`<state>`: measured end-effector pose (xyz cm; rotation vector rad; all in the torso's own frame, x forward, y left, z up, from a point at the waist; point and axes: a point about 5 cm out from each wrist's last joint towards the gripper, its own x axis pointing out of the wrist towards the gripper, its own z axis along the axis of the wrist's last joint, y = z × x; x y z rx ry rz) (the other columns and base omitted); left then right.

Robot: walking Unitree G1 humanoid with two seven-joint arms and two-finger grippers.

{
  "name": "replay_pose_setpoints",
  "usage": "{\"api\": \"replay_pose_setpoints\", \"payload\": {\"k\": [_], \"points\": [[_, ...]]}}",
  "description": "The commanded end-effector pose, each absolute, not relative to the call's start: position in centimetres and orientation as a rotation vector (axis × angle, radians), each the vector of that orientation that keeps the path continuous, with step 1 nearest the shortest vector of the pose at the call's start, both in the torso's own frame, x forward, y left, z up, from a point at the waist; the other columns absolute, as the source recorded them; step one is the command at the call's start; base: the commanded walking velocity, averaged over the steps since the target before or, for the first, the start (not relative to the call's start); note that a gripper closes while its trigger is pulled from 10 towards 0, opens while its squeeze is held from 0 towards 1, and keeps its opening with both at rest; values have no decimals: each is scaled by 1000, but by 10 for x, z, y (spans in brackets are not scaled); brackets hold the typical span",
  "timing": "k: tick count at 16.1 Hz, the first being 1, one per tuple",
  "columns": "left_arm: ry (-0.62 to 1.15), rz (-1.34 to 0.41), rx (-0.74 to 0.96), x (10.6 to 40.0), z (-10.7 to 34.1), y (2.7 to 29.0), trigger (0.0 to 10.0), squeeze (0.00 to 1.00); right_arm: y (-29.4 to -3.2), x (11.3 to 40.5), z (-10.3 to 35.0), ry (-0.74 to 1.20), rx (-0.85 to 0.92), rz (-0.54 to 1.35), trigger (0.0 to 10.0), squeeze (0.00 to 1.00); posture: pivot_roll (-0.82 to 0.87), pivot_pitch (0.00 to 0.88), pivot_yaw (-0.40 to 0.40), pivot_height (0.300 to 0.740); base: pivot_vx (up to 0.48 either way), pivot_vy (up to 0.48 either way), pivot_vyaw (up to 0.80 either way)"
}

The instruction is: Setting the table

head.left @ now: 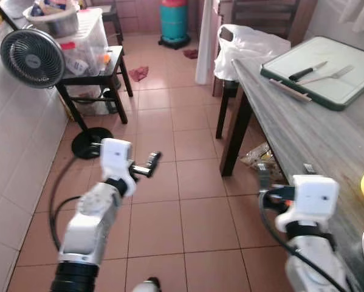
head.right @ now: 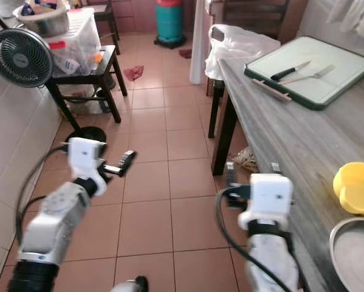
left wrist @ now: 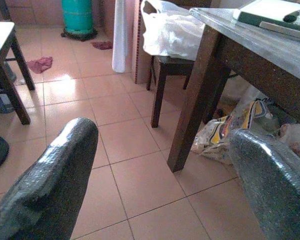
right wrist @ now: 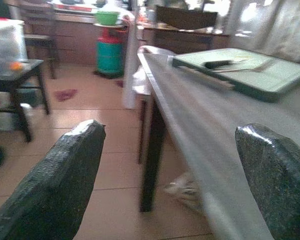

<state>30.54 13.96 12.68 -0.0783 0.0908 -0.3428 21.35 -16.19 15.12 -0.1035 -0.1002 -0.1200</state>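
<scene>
A grey wooden table (head.right: 291, 140) runs along the right. At its far end lies a white tray with a green rim (head.left: 352, 79), holding a black-handled knife (head.left: 307, 72) and a fork (head.left: 336, 73). On the near end sit a yellow bowl (head.right: 355, 185) and a metal plate (head.right: 355, 255). My right gripper (head.right: 253, 169) hovers at the table's near edge, open and holding nothing. My left gripper (head.left: 152, 159) is raised over the tiled floor to the left of the table, open with nothing between its fingers (left wrist: 54, 175).
A fan (head.left: 31, 50) stands by the left wall beside a black side table (head.left: 112, 67) loaded with plastic containers. A teal gas cylinder (head.left: 174, 21) stands at the back. A white plastic bag (head.left: 248, 45) lies on a chair at the table's end. Printed bags (left wrist: 230, 130) lie under the table.
</scene>
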Motion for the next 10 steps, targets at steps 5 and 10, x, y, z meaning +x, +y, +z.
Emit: {"api": "replay_pose_setpoints", "payload": {"k": [5, 10], "points": [[157, -299, -76, 303, 113, 153, 10000, 0, -162, 215, 146, -79, -96, -111, 10000, 843, 105, 129, -30, 740, 0, 179, 0], [172, -293, -76, 303, 108, 154, 10000, 0, -162, 215, 146, -80, -88, -111, 10000, 788, 101, 124, -30, 740, 0, 480, 0]]}}
